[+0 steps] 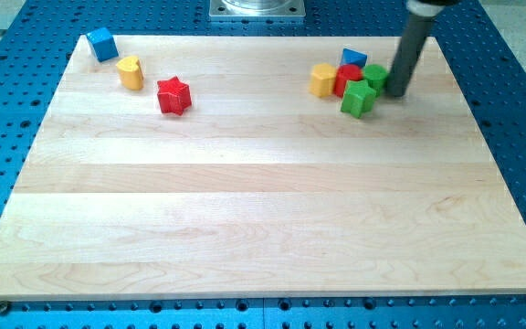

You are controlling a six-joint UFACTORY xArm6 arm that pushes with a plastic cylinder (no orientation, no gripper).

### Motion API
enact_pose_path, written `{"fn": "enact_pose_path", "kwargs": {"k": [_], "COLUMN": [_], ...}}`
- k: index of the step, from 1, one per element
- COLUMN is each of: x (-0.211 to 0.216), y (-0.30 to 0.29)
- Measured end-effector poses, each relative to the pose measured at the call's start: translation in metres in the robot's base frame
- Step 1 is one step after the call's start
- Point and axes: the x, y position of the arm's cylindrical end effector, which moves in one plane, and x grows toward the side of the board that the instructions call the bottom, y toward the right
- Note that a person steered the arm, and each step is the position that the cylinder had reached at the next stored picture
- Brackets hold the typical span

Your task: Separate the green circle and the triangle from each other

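**Camera view: tip parked against the green circle in a tight cluster**

Camera view shows my tip [396, 93] set down on the counter [245, 210] at the view's upper right, touching or just beside the right edge of the green circle [376, 76]. That placement makes sense for the task: from this side a push toward the view's bottom would carry the circle away from the blue triangle [353, 58], which sits just above and left of it, at the back of the cluster.

The end effector is only a straight dark rod (nothing to open or close, nothing held), so contact at the tip is all it has to work with.

The cluster is crowded. A red block [346, 79] lies just left of the green circle, a yellow block [322, 79] beside that, and a green star-shaped block [358, 98] sits in front, all touching or nearly so. My judgement is that any push on the circle risks dragging these neighbours along, and the triangle with them if the direction is poor.

Well apart, at the view's upper left, sit a blue cube [102, 43], a yellow heart-like block [131, 72] and a red star [174, 95], clear of the work.
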Motion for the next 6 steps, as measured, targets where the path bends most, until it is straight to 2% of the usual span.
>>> {"fn": "enact_pose_path", "kwargs": {"k": [1,3,4,5,6], "x": [0.008,-0.058,-0.073,-0.049,-0.002], "y": [-0.013,0.039,-0.016,-0.058,-0.053]}}
